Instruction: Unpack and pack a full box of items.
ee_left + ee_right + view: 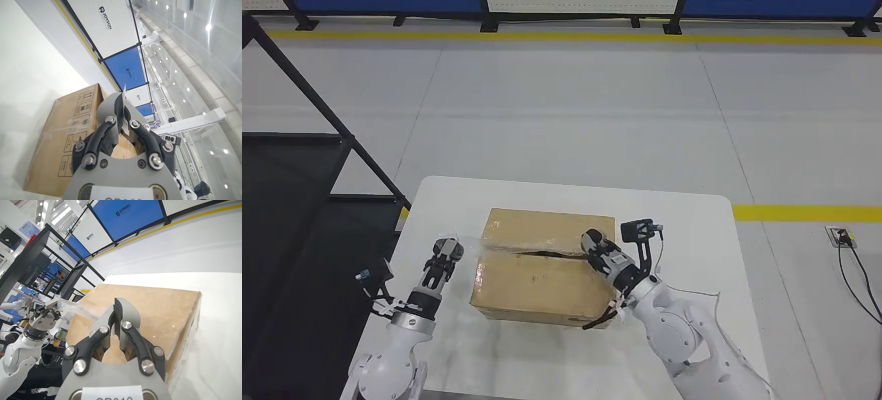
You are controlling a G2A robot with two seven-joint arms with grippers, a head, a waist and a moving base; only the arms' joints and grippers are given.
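A brown cardboard box [532, 285] lies on the white table [692, 225], its top flaps down with a dark gap along the seam [542, 253]. My left gripper [447, 247] is level with the box's left end and shut on a strip of clear tape [79, 309]. The strip stretches from that gripper [50, 305] back to the box top [160, 313]. In the left wrist view the pinched tape end [124, 93] sticks out past the gripper [122, 101], with the box's printed side [56, 132] beside it. My right gripper [592, 243] is shut over the seam's right end [118, 303], nothing visible between its pads.
A black metal frame [312, 130] with a dark panel [292, 230] stands just left of the table. There is free table surface behind the box and to its right [692, 300]. A yellow floor line [807, 213] runs off to the right.
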